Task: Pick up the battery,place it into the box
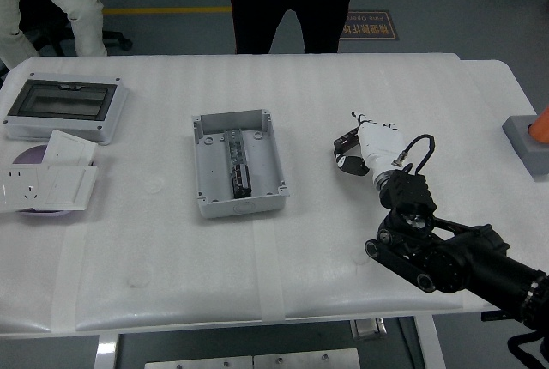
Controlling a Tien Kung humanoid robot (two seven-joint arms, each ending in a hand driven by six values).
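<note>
The open grey box (238, 163) lies at the table's middle, with a dark rail inside. My right hand (367, 142), white with black fingertips, is right of the box. Its fingers are curled around a small dark battery (346, 142), held just above the table. The black right arm (446, 253) comes in from the lower right. The left arm is out of view.
A grey lidded enclosure (64, 107) sits at the far left. White socket plates (47, 182) lie on a purple disc below it. A grey block with an orange cone (532, 137) is at the right edge. A person in black (292, 0) stands at the far side.
</note>
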